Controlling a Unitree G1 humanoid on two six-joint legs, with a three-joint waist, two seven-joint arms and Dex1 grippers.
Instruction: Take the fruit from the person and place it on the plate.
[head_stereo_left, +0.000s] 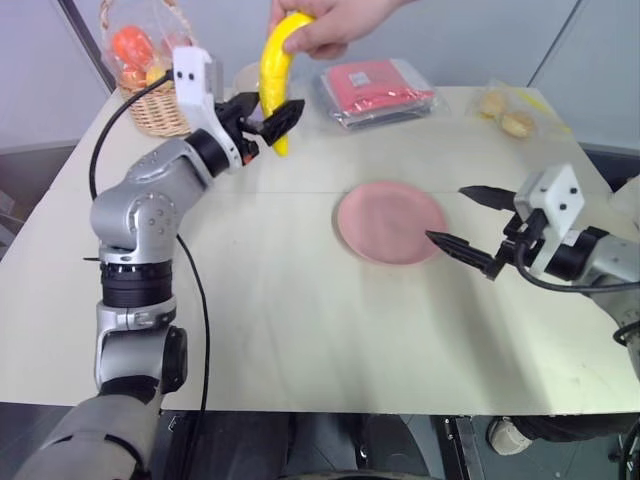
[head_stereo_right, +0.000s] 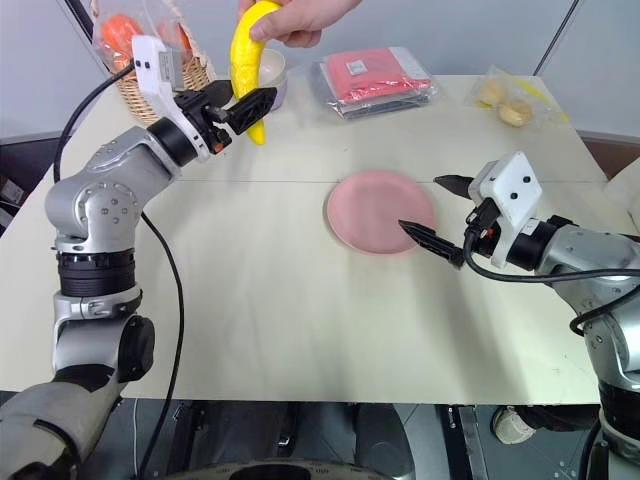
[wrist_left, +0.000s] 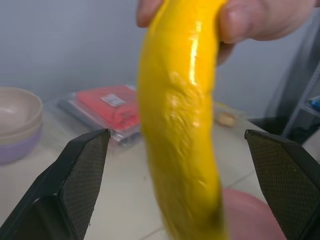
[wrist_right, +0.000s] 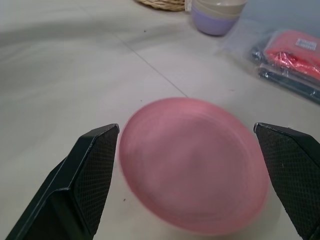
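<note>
Up at the far edge of the table (head_stereo_left: 300, 330), a person's hand (head_stereo_left: 330, 22) dangles a banana (head_stereo_left: 275, 70) by its top end, the fruit hanging nearly upright with its lower tip above the tabletop. The left gripper (head_stereo_left: 268, 118) is raised to it with its jaws spread wide, one finger on each side of the banana's lower half; from the wrist view the pads (wrist_left: 85, 165) look clear of the skin, though I can't be sure from here that neither brushes it. Nothing is held yet. The right gripper (head_stereo_left: 470, 220) hangs open too, well above the table and pointing from the right toward the pink plate (head_stereo_left: 390, 222), which sits empty mid-table, well apart from the banana. I'd reckon the banana is light and fairly firm, but its glossy, curved peel could slip or swivel in a narrow pinch, and a hard squeeze would bruise it. The best hold looks to be across the thick middle, below the hand, so it hangs balanced once the person lets go.
</note>
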